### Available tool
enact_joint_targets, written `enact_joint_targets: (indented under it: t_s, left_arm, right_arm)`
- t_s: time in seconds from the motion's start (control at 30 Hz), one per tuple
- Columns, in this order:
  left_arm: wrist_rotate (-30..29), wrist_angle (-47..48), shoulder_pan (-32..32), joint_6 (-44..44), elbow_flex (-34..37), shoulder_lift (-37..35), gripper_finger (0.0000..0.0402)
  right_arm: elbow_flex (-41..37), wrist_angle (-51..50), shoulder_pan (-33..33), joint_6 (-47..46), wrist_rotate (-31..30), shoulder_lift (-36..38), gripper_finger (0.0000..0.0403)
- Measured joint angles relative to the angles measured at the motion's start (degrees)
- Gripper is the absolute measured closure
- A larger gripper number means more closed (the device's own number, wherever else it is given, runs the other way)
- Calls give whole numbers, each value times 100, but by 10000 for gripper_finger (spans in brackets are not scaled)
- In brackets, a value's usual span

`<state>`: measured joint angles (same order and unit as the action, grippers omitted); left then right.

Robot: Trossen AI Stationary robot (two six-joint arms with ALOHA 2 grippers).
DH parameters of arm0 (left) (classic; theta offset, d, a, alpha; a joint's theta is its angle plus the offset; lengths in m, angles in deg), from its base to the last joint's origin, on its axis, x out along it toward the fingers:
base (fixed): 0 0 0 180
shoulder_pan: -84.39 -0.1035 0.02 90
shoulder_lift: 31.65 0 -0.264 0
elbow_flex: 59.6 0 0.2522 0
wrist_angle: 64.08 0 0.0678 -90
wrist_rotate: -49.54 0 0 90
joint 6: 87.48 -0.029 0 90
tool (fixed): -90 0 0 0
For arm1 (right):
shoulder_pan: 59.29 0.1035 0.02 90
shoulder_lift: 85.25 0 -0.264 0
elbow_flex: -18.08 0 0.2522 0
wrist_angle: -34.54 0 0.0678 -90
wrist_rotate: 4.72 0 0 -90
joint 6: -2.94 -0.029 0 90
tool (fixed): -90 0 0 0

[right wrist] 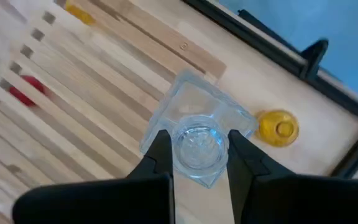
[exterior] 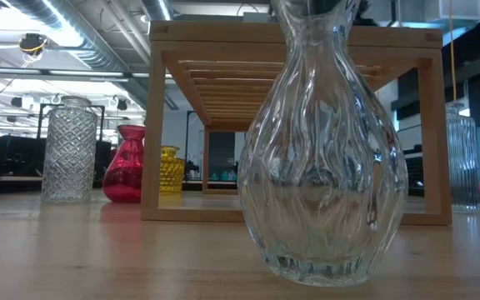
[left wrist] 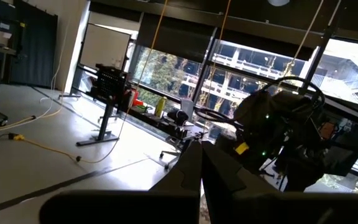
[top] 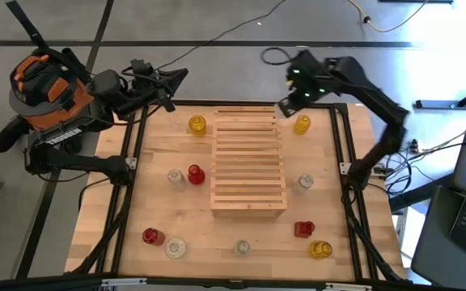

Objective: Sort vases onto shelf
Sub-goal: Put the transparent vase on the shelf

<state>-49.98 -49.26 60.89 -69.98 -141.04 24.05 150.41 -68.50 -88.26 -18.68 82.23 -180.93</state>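
Note:
The slatted wooden shelf [top: 248, 166] stands mid-table. Yellow, red and clear vases stand around it on their bases, among them a yellow one [top: 302, 124] at the far right and a yellow one [top: 196, 124] at the far left. My right gripper [top: 285, 105] hangs over the shelf's far right corner, shut on a clear angular vase [right wrist: 194, 109]. My left gripper [top: 180, 75] is shut and holds nothing, raised beyond the table's far left corner. My right gripper pinches the clear vase at its round mouth [right wrist: 197, 149], one finger [right wrist: 160, 149] on either side. The fingers come from above, slanting down. The vase hangs below them, roughly upright, lifted clear over the shelf's corner and the tabletop.
A red vase [top: 196, 174] and a clear one [top: 175, 177] stand left of the shelf, and a clear one [top: 305, 182] to its right. Several more stand along the near edge, including a clear vase [exterior: 323, 150] close to the low camera. A black frame [top: 342, 145] borders the table.

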Motion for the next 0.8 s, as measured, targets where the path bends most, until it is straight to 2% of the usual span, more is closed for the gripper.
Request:
enact_joint_targets:
  t_s: [0.17, 0.23, 0.47, 0.7, 0.8]
  left_arm:
    - [13, 2, 0, 87, 0, 0, 401]
    - [122, 2, 0, 188, 0, 0, 401]
    - [553, 127, 4, 305, 0, 0, 401]
    - [579, 345, 4, 313, 0, 0, 401]
    - [581, 343, 4, 313, 0, 0, 401]
  right_arm:
    - [920, -32, 20, 366, 233, -915, 350]
    - [1088, -76, 6, 371, 117, -1114, 350]
    - [1086, -54, 10, 257, 211, -1365, 350]
    - [1086, 727, 12, 110, 583, -1431, 350]
    - [1087, 714, 12, 21, 645, -1540, 350]
